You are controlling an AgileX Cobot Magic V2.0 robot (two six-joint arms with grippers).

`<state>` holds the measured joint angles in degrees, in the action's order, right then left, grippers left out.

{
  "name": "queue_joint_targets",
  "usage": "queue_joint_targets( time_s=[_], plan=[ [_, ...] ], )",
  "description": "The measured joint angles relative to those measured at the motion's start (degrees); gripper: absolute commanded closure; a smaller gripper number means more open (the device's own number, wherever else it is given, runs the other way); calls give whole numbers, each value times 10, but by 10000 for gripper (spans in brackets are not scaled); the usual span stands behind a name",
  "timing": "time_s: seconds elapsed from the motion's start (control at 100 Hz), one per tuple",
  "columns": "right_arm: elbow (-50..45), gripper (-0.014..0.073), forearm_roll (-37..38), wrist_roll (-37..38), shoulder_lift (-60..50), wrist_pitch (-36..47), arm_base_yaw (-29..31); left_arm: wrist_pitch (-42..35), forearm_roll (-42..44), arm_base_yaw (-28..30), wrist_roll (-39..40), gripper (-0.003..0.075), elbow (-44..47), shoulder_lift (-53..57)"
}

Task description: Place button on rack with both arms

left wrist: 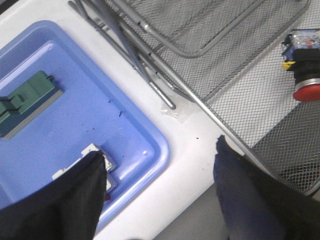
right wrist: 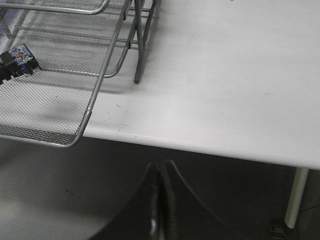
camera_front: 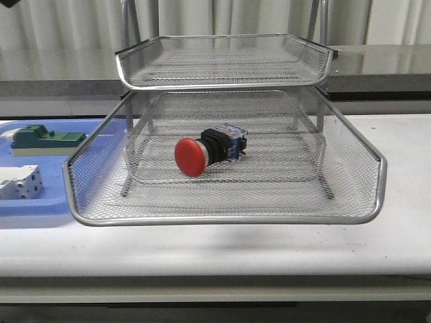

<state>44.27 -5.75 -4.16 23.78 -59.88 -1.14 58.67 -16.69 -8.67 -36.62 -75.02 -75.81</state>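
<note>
The button (camera_front: 206, 150), with a red mushroom head and a black and blue body, lies on its side in the pulled-out middle tray of the silver wire-mesh rack (camera_front: 229, 215). It also shows in the left wrist view (left wrist: 302, 64) and partly in the right wrist view (right wrist: 15, 61). My left gripper (left wrist: 157, 165) is open and empty, above the table's front edge between the blue tray and the rack. My right gripper (right wrist: 161, 172) is shut and empty, in front of the table's edge, right of the rack. Only a dark bit of my left arm shows in the front view, at the top left corner.
A flat blue plastic tray (camera_front: 34, 212) at the left holds a green block (camera_front: 44, 138) and a white breaker-like block (camera_front: 19, 182). The rack's upper tray (camera_front: 225, 64) does not overhang the button. White table (right wrist: 225, 75) lies to the rack's right.
</note>
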Motion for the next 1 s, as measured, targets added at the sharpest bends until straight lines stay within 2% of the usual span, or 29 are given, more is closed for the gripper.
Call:
queue_joint_targets(
  time_s=[0.31,0.64,0.85,1.0],
  plan=[
    [0,664,0,0,0,0,0,-136,-14,23,5,283,210,188],
    [0,664,0,0,0,0,0,-313,-26,23,80,283,432,439],
    [0,664,0,0,0,0,0,-373,-46,23,112,283,520,555],
    [0,664,0,0,0,0,0,-434,-53,23,117,283,563,594]
  ],
)
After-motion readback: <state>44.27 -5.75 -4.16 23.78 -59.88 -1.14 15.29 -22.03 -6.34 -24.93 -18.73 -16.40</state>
